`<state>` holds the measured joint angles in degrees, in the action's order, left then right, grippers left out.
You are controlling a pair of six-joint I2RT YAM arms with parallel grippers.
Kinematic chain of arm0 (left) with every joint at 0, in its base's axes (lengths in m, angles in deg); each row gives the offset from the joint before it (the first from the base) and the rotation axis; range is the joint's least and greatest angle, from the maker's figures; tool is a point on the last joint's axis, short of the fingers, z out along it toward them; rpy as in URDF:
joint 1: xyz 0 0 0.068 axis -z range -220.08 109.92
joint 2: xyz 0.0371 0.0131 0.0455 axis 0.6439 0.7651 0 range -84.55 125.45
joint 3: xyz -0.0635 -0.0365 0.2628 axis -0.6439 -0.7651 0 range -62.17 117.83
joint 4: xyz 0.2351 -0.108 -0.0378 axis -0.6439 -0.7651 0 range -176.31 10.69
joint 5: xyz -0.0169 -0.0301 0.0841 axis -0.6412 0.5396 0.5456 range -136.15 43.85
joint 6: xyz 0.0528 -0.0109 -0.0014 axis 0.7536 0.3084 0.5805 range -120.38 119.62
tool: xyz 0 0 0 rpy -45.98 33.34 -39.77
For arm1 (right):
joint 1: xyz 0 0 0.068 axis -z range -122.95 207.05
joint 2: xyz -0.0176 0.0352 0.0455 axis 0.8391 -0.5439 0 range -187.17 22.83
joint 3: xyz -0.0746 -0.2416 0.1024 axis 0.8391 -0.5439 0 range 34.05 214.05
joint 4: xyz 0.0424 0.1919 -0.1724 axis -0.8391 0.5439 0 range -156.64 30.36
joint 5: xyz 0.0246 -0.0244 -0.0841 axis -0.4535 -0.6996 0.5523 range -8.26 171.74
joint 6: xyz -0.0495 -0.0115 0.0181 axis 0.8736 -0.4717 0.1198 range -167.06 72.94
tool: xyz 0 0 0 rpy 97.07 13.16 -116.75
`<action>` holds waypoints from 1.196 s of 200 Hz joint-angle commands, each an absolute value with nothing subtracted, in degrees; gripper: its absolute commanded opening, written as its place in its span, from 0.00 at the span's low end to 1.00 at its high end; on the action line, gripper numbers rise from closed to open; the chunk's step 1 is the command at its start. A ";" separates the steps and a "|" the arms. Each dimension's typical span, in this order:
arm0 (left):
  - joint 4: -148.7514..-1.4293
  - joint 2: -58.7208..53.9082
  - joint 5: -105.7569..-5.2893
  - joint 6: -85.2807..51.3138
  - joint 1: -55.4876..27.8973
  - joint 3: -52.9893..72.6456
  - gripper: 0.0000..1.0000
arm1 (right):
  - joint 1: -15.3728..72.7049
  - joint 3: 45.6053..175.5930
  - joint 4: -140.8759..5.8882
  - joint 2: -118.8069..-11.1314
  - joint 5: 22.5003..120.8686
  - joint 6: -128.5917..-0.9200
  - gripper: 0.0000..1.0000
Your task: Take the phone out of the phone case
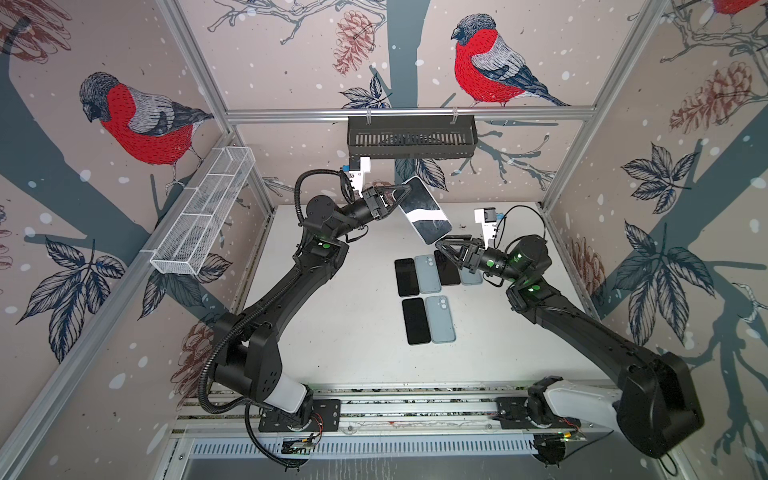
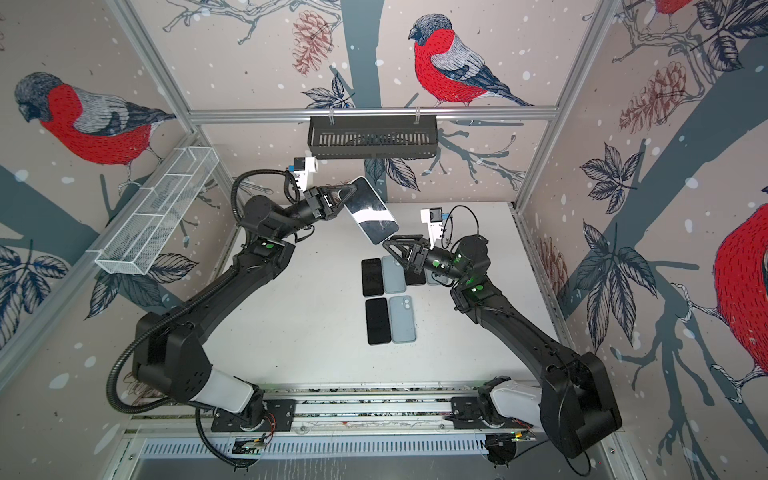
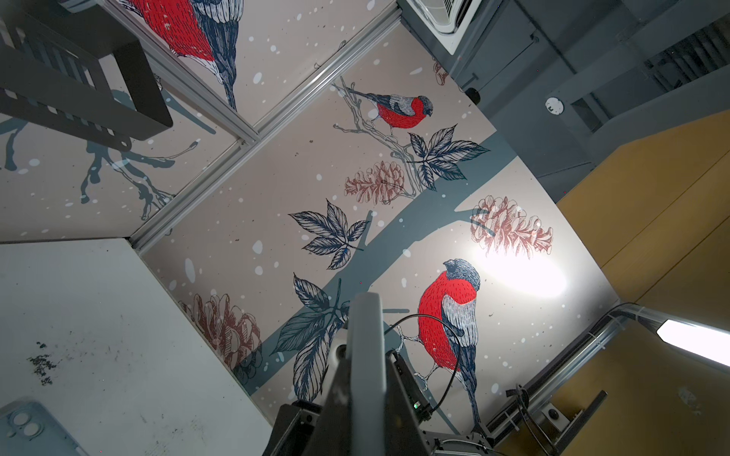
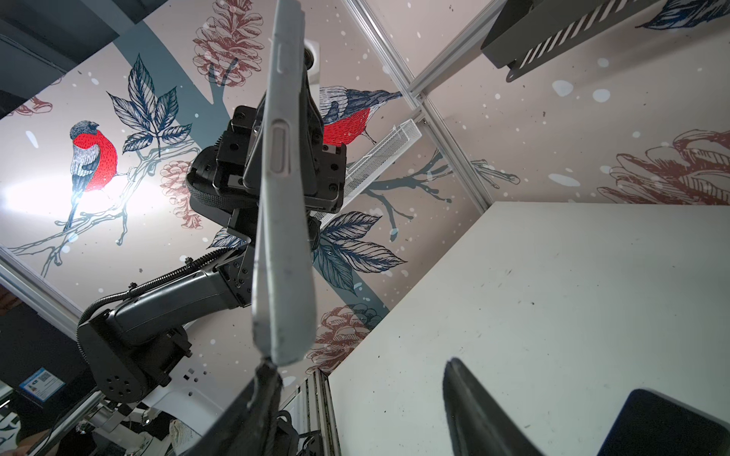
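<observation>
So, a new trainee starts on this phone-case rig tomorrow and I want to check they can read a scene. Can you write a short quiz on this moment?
1. True or false: the right end effector is shut on the cased phone.
2. Which one holds the cased phone above the table? A) left end effector B) right end effector C) neither
3. In the row nearest the arm bases, what lies beside the black phone?

Key: 1 false: it stands open, one fingertip at a corner of the cased phone. 2 A. 3 a blue case.
</observation>
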<state>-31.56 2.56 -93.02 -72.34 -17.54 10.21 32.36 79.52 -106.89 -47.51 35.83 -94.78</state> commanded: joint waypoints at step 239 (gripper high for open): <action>-24.51 3.56 -94.84 -80.74 -14.35 10.28 0.00 | 35.85 76.26 -105.49 -45.88 40.61 -98.29 0.66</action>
<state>-29.53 3.85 -94.03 -75.49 -14.13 9.14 34.57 78.78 -107.00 -48.59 37.53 -97.67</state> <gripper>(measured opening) 0.123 0.658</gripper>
